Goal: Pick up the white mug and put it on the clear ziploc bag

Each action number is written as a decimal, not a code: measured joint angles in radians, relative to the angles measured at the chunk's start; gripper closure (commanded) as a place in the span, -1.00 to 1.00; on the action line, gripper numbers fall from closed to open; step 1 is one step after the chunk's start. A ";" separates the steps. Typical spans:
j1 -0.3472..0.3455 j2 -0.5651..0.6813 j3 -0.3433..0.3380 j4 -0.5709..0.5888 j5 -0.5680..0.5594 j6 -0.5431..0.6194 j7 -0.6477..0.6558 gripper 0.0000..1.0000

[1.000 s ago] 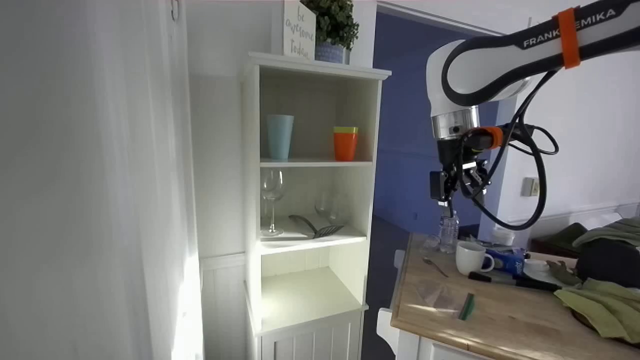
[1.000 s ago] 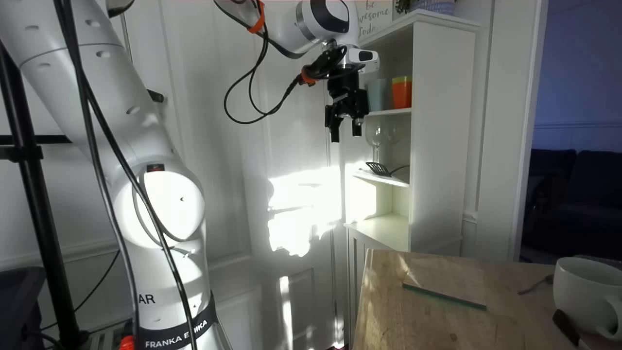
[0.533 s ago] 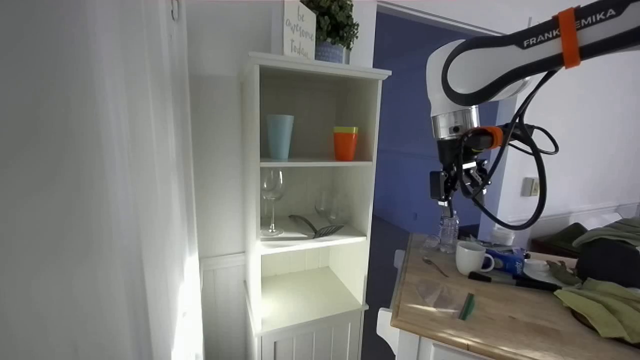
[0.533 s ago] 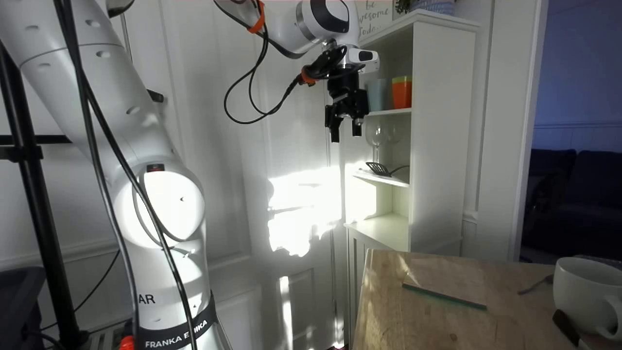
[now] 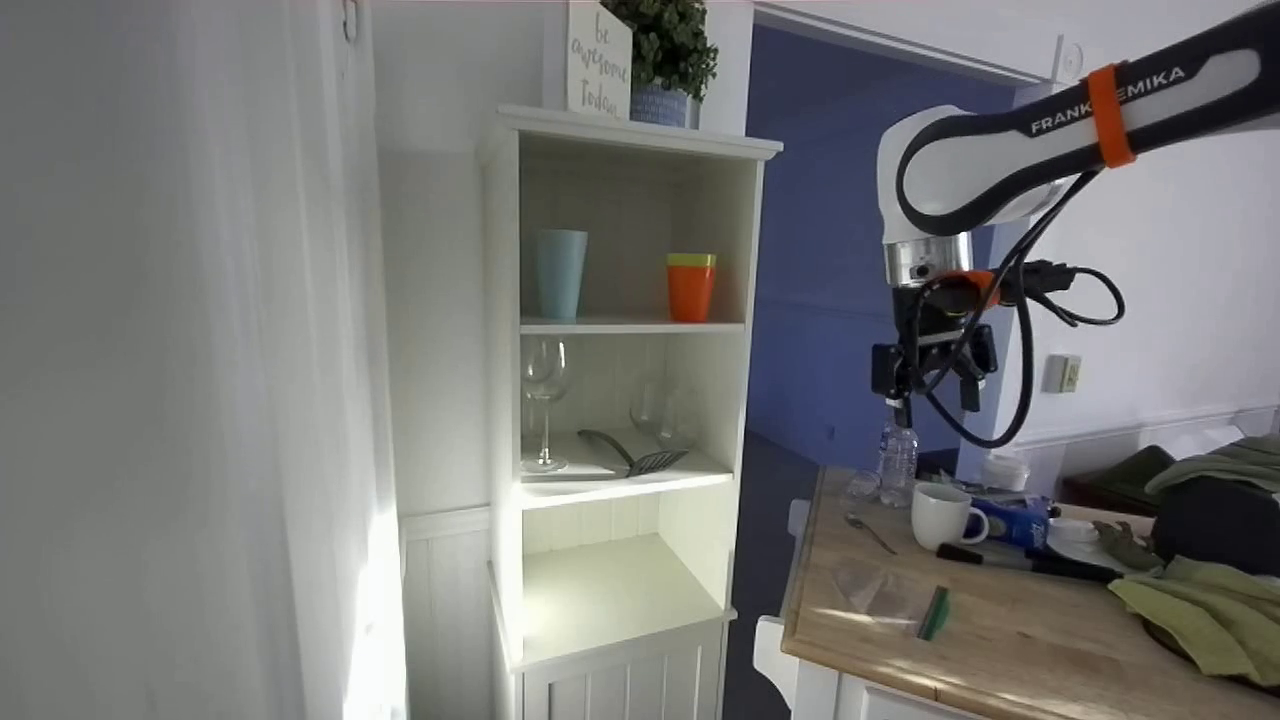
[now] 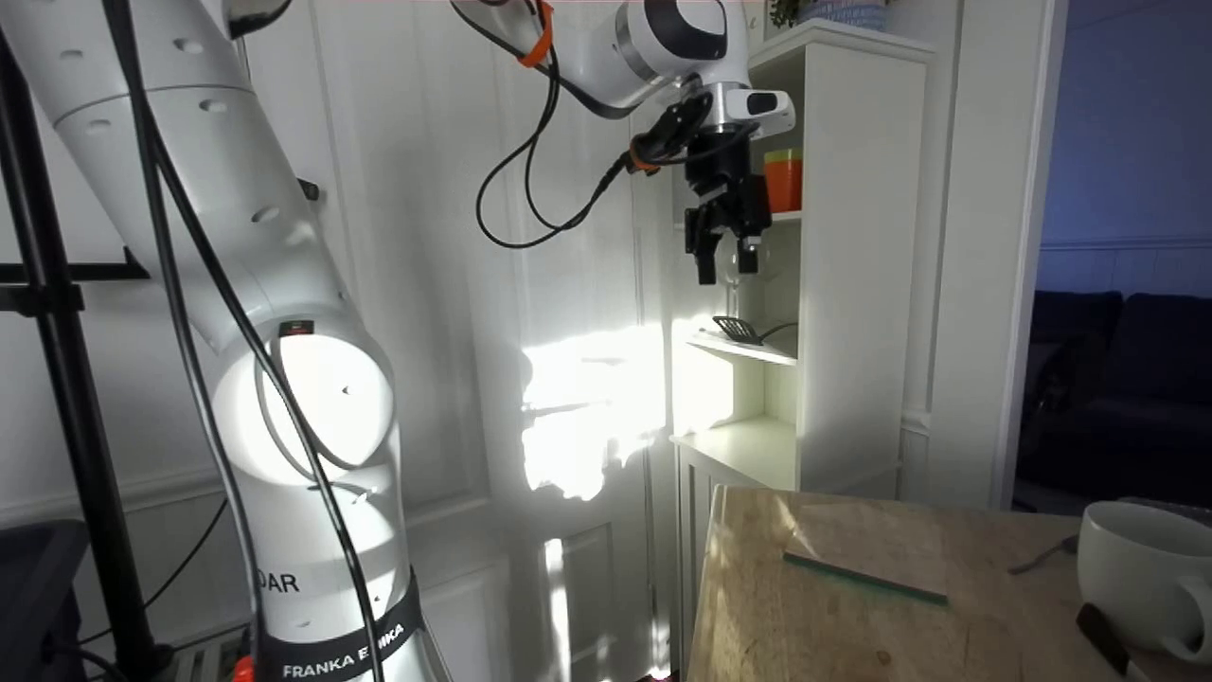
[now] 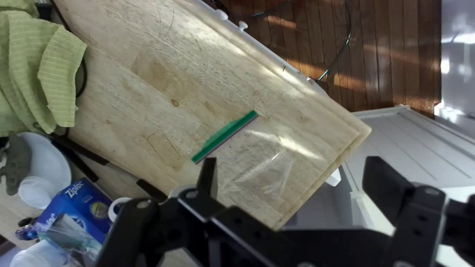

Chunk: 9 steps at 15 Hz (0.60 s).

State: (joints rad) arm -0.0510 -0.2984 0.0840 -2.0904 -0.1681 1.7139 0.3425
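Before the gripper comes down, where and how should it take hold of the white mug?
Likely the rim of the white mug, opposite its handle, the open gripper straddling the wall from straight above: the mug stands upright, mouth up, and the blue Ziploc box crowds the handle.

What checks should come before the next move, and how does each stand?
1. Hand open: ok, jaws apart, nothing held.
2. White mug upright on the table: ok.
3. Hand aligned with the mug: not ok; in the wrist view the clear bag shows between the jaws.
4. Bag bare: ok, nothing rests on it.
5. Mug clear of the black-ended tool: cannot tell whether they touch.
6. Mug empty: cannot tell; no view shows its bottom.
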 measured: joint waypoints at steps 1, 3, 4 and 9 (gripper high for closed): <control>-0.012 0.009 -0.020 0.000 -0.001 0.015 0.000 -1.00; -0.035 0.026 -0.063 0.000 0.000 0.052 0.000 -1.00; -0.047 0.034 -0.085 0.001 0.000 0.071 0.000 -1.00; -0.099 0.076 -0.183 0.005 0.004 0.192 -0.028 -1.00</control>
State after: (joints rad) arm -0.1503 -0.2227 -0.0995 -2.0852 -0.1645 1.9060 0.3141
